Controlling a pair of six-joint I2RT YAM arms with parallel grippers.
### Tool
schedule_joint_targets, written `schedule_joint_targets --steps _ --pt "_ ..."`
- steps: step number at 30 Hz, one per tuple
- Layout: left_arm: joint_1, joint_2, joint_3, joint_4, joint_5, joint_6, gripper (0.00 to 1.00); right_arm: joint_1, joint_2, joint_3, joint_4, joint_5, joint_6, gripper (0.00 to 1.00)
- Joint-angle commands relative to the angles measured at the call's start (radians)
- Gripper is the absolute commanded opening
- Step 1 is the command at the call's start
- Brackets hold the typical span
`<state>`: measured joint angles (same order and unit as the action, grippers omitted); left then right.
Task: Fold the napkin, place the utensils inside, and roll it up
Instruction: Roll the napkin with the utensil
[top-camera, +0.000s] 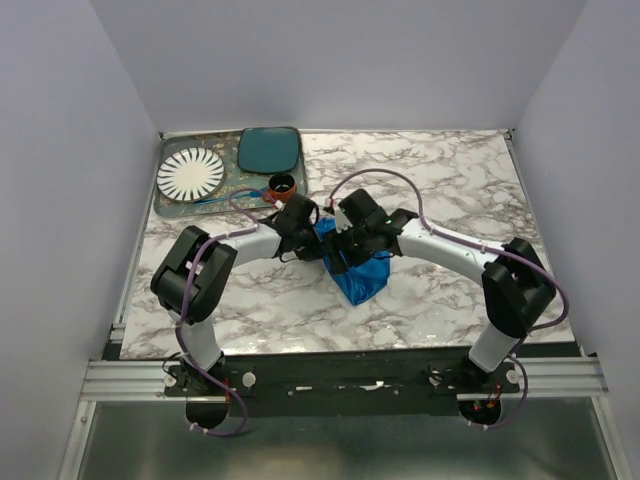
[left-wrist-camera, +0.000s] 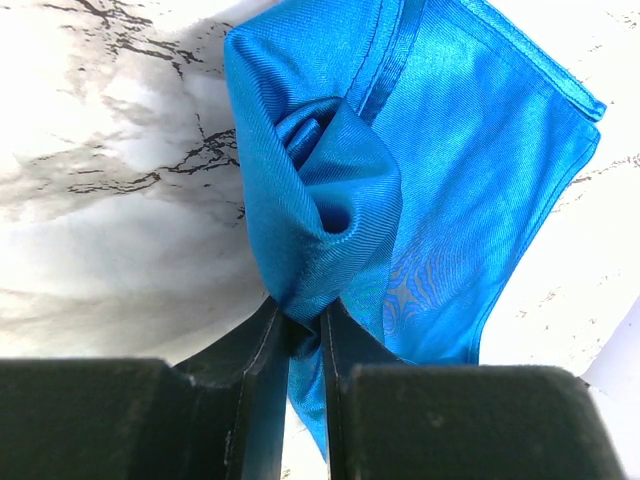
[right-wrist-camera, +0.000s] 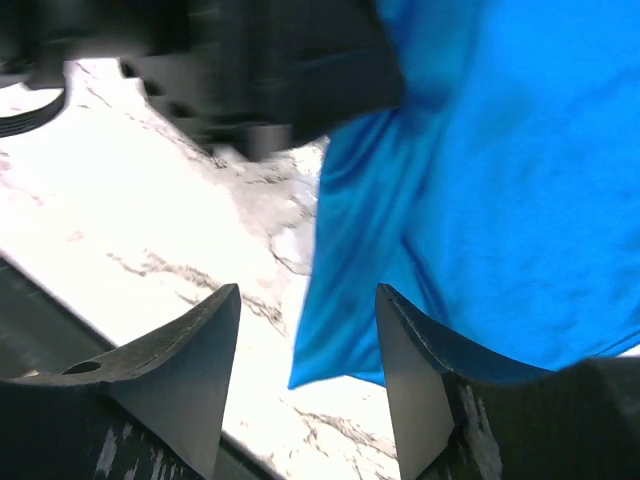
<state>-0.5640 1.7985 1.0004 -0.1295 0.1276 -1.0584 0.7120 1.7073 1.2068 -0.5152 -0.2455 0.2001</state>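
Left pincer (left-wrist-camera: 300, 318) clenches a bunched fold of the blue napkin (left-wrist-camera: 470, 160), the rest spreading ahead of its tips; right pincer (right-wrist-camera: 305, 330) gapes released, cloth just beyond it. Soft, light, probably slippery, so a hemmed corner looks the surest hold.

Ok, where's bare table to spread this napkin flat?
Widest bare table: far right, beyond the right arm. Also the near strip between the napkin and the near edge. Crowded: the far-left corner, with tray, striped plate, teal plate and cup, and the centre, where the left gripper pinches the napkin beside the open right gripper.
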Motion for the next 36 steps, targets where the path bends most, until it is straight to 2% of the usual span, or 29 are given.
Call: schedule_joint_targets --steps 1,10,20,22,27,30,33,34,36 --pt "0.009 0.03 -0.011 -0.041 -0.006 0.025 0.22 0.154 0.029 0.043 -0.039 0.452 0.024 0.65" --pt "0.019 0.016 -0.042 -0.022 0.012 0.012 0.22 0.288 0.166 0.099 -0.039 0.667 0.027 0.65" --pt "0.026 0.01 -0.06 -0.009 0.024 0.005 0.22 0.293 0.224 0.073 0.017 0.617 0.045 0.62" --pt "0.027 0.009 -0.06 -0.01 0.027 0.008 0.22 0.291 0.232 0.062 0.026 0.608 0.044 0.57" --pt "0.03 -0.004 -0.074 0.001 0.03 0.028 0.22 0.25 0.212 0.016 0.081 0.511 0.045 0.34" --pt "0.035 -0.019 -0.089 0.022 0.04 0.057 0.23 0.219 0.203 -0.007 0.096 0.436 0.032 0.25" --pt "0.038 -0.054 -0.103 0.034 0.035 0.109 0.31 0.173 0.195 -0.032 0.121 0.321 0.022 0.19" --pt "0.038 -0.068 -0.106 0.037 0.027 0.126 0.42 0.158 0.192 -0.039 0.129 0.278 0.021 0.18" --pt "0.038 -0.118 -0.112 0.031 -0.008 0.185 0.53 0.114 0.19 -0.05 0.144 0.168 0.013 0.16"
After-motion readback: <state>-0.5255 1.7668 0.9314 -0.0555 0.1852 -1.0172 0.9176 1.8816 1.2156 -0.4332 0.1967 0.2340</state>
